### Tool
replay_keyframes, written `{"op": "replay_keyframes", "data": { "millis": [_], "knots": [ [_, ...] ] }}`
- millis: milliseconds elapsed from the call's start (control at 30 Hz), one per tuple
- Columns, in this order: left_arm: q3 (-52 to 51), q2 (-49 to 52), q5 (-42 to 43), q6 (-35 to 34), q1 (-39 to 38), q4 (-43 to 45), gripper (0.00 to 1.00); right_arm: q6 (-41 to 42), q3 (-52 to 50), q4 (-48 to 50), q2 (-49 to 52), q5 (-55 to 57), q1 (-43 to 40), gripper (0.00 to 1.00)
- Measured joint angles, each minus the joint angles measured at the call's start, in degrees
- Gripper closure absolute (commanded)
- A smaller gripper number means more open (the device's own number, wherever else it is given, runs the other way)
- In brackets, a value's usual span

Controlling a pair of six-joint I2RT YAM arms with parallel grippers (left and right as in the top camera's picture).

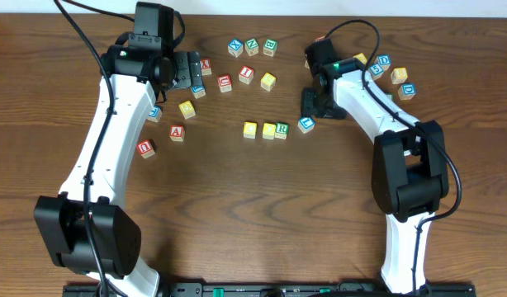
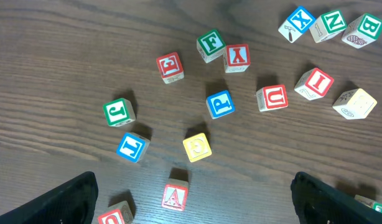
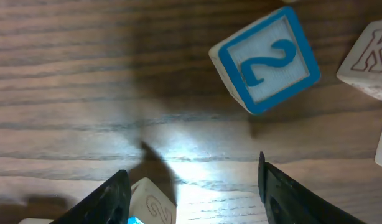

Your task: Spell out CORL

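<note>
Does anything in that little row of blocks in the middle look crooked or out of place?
Yes. The blue-lettered cube at the row's right end sits apart from the green R cube, slightly out of line and turned askew. The two yellow cubes and the R line up closely.

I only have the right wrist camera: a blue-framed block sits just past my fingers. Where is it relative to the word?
Observer: Overhead, that blue block is hidden under the right arm, beyond a row: two yellow blocks, a green R block, then another blue one.
Operator: Lined up?
Observer: Not quite. The row's blue end block sits slightly farther from the robot than the other three.
Operator: And the left hand?
Observer: The left hand is open and empty, hovering over scattered blocks.
</note>
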Motion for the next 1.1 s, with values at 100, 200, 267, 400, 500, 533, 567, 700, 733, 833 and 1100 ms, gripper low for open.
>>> {"op": "replay_keyframes", "data": {
  "millis": [100,200,267,400,500,533,567,700,733,833,1100],
  "knots": [
    [0.0,0.0,0.0,0.0,0.0,0.0,0.02,0.0,-0.5,-0.22,0.0,-0.02,-0.11,0.39],
    [0.0,0.0,0.0,0.0,0.0,0.0,0.02,0.0,-1.09,-0.26,0.0,-0.02,-0.11,0.39],
    [0.0,0.0,0.0,0.0,0.0,0.0,0.02,-0.02,-1.55,-0.22,0.0,-0.09,-0.11,0.39],
    [0.0,0.0,0.0,0.02,0.0,0.0,0.02,-2.21,-2.23,0.22,0.0,-2.03,-0.11,0.37],
    [0.0,0.0,0.0,0.02,0.0,0.0,0.02,-5.05,-2.27,0.9,0.0,-4.07,-0.09,0.37],
    [0.0,0.0,0.0,0.0,0.0,0.0,0.03,-6.03,-2.27,0.98,0.0,-4.61,-0.04,0.37],
    [0.0,0.0,0.0,0.0,0.0,0.0,0.02,-6.84,-2.27,0.98,0.0,-5.16,0.09,0.37],
    [0.0,0.0,0.0,0.0,0.0,0.0,0.03,-9.49,-2.27,0.17,0.0,-6.08,0.9,0.37],
    [0.0,0.0,0.0,0.0,0.0,0.0,0.02,-10.03,-2.29,-0.48,0.0,-6.34,1.16,0.37],
    [0.0,0.0,0.0,0.0,0.0,0.0,0.02,-11.04,-2.32,-2.1,0.0,-6.78,1.75,0.37],
    [0.0,0.0,0.0,0.0,0.0,0.0,0.02,-13.07,-2.32,-5.27,0.0,-6.78,1.97,0.37]
  ]
}}
